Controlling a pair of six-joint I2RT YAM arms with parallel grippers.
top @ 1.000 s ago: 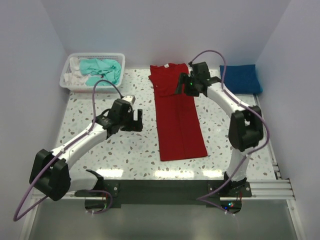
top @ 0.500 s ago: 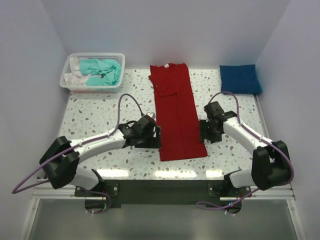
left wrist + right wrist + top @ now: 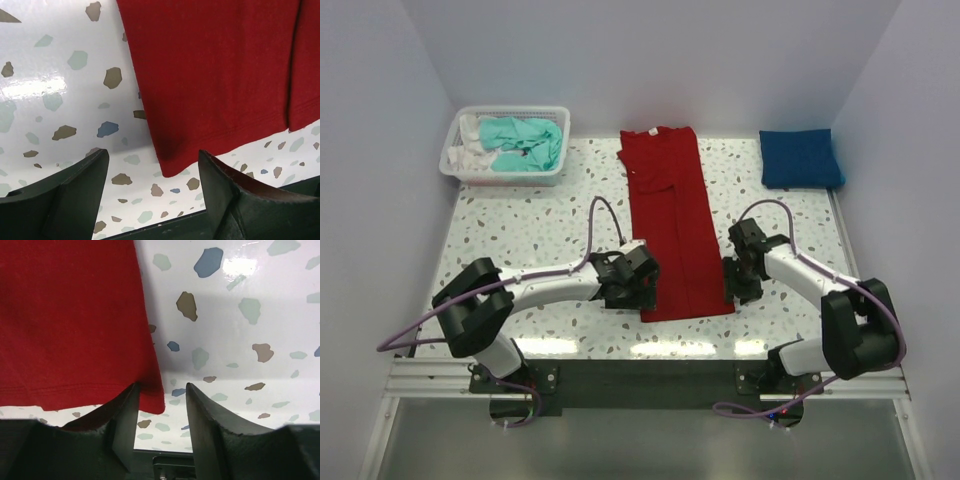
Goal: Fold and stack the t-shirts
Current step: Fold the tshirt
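Now that both arms have dropped to the hem, left gripper (image 3: 152, 162): spread, straddling the near-left corner.
Right gripper (image 3: 162, 390): narrowed since a second ago, not yet pinching, at the near-right corner.
Red t-shirt (image 3: 670, 230): flat lengthwise strip, centre of table (image 3: 520, 240).
Meaning: corner grasp pending; a fold toward the collar likely follows.

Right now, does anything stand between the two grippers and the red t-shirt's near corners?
Nothing visible does. The left gripper and the right gripper each straddle a near corner of the red t-shirt, which lies flat on the table.
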